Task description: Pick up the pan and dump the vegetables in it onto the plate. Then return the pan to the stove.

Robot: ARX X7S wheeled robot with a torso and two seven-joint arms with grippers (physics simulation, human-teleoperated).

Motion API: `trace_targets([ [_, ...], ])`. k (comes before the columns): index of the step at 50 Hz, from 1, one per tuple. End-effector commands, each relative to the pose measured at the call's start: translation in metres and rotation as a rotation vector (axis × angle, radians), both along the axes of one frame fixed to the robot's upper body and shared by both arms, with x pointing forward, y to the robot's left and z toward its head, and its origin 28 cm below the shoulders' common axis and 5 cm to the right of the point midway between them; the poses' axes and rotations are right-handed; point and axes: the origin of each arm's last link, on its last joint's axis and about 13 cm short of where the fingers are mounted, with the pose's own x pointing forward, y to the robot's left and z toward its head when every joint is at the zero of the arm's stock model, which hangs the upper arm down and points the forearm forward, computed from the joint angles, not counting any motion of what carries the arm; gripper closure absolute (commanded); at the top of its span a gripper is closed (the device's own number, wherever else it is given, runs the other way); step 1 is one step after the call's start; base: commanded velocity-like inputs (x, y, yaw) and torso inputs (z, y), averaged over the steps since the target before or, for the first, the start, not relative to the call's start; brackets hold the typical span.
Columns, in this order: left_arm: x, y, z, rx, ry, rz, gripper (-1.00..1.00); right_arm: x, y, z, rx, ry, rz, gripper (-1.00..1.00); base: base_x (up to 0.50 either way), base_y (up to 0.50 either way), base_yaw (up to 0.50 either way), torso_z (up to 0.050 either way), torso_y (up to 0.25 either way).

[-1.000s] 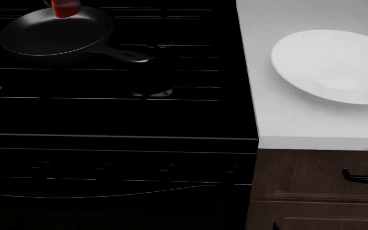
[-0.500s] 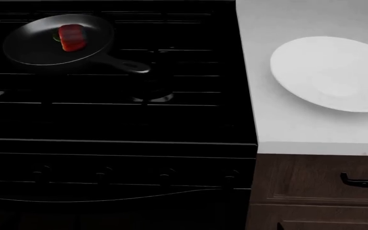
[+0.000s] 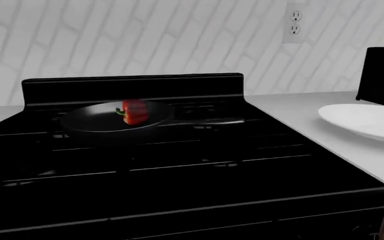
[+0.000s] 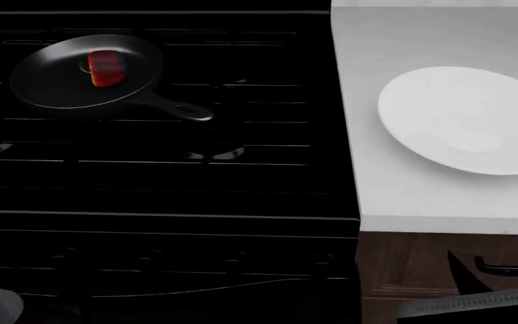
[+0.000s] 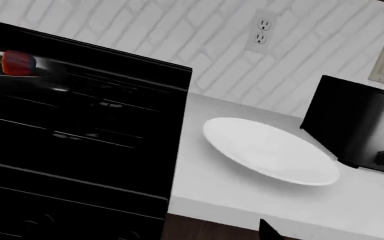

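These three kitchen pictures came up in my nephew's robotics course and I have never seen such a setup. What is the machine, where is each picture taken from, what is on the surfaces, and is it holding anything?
These are simulator renders from a wheeled robot with two arms. One picture comes from a camera on its head, looking down; the other two come from cameras near each arm's end effector, looking across the kitchen.

On the black stove sits a black pan with a small red pepper in it, its handle pointing toward the counter. On the white counter beside the stove lies an empty white plate. The right wrist view also shows a black toaster behind the plate and a wall outlet.

Nothing is held yet. Grey slivers at the head view's bottom corners hint at the arms; part of the right end effector is visible.
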Motion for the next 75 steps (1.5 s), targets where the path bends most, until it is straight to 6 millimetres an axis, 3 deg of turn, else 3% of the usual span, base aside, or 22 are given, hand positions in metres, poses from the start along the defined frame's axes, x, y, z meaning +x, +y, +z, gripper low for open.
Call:
trace_targets([
  [1,-0.004,0.007,0.034,0.022,-0.027,-0.033,-1.0,-0.013,-0.009,0.048,-0.107,-0.04,-0.02,-1.0,0.0,0.0,0.0,0.039,0.152],
  [14,-0.006,0.007,0.044,0.004,-0.031,-0.025,-1.0,-0.016,-0.01,0.052,-0.154,-0.05,-0.03,-1.0,0.08,0.35,0.0,0.039,0.153],
  [21,-0.009,0.008,0.052,-0.002,-0.048,-0.026,-1.0,-0.014,0.0,0.071,-0.206,-0.095,-0.001,-1.0,0.23,0.05,0.0,0.039,0.153],
  [28,-0.009,0.007,0.053,-0.007,-0.05,-0.03,-1.0,-0.015,0.006,0.078,-0.23,-0.089,0.015,-1.0,0.5,0.0,0.0,0.039,0.153],
  [43,-0.015,0.003,0.064,-0.006,-0.064,-0.023,-1.0,-0.015,0.003,0.072,-0.21,-0.087,0.021,-1.0,0.5,0.0,0.0,0.039,0.153],
  [58,-0.022,0.004,0.068,-0.015,-0.082,-0.024,-1.0,-0.011,0.005,0.078,-0.144,-0.083,0.062,-1.0,0.5,0.0,0.0,0.037,0.143],
  [63,-0.045,0.006,0.065,-0.046,-0.067,-0.026,-1.0,0.001,0.007,0.09,-0.085,-0.056,0.147,-1.0,0.1,0.0,0.0,0.0,0.0],
  [70,-0.085,0.008,0.058,-0.03,-0.092,-0.008,-1.0,0.028,0.018,0.125,-0.03,0.077,0.323,-1.0,0.0,0.0,0.0,0.0,0.0],
  [75,-0.099,0.011,0.052,-0.03,-0.08,0.001,-1.0,0.039,0.026,0.138,-0.025,0.18,0.421,-1.0,0.0,0.0,0.0,0.0,0.0],
])
